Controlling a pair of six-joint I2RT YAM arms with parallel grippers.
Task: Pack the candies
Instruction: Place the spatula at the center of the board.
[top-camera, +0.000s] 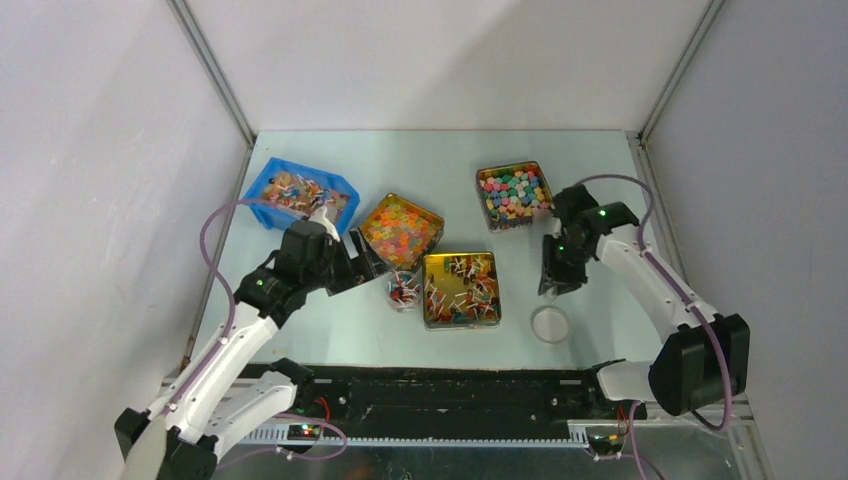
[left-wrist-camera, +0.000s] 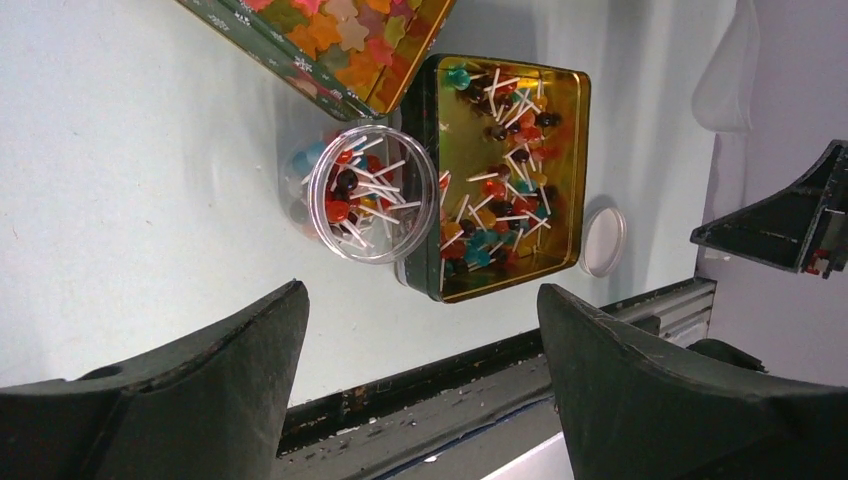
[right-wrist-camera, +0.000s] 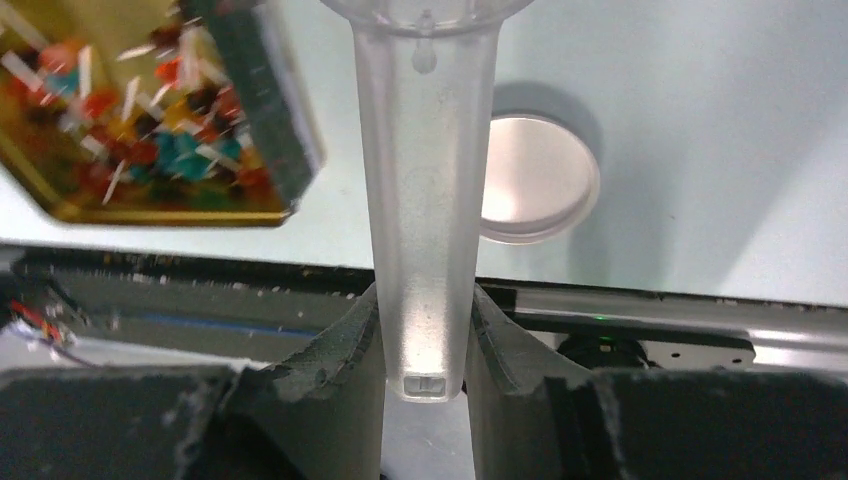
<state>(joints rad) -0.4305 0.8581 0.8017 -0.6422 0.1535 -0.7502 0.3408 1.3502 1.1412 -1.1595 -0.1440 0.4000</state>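
The candies (top-camera: 462, 287) are tiny lollipops with white sticks in a square gold tin (top-camera: 428, 318), also in the left wrist view (left-wrist-camera: 505, 170). More candies fill a clear round jar (top-camera: 403, 290) left of the tin, seen from above in the left wrist view (left-wrist-camera: 372, 193). The jar's round lid (top-camera: 550, 324) lies on the table right of the tin. My left gripper (left-wrist-camera: 422, 330) is open and empty, above the table near the jar. My right gripper (right-wrist-camera: 425, 340) is shut on the handle of a clear plastic scoop (right-wrist-camera: 425, 200), above the lid (right-wrist-camera: 535, 178).
A blue bin (top-camera: 268, 183) of sweets stands at the back left. A tin of star-shaped sweets (top-camera: 400, 230) touches the jar. A tin of block sweets (top-camera: 514, 195) stands at the back right. The black front rail (top-camera: 450, 385) runs along the near edge.
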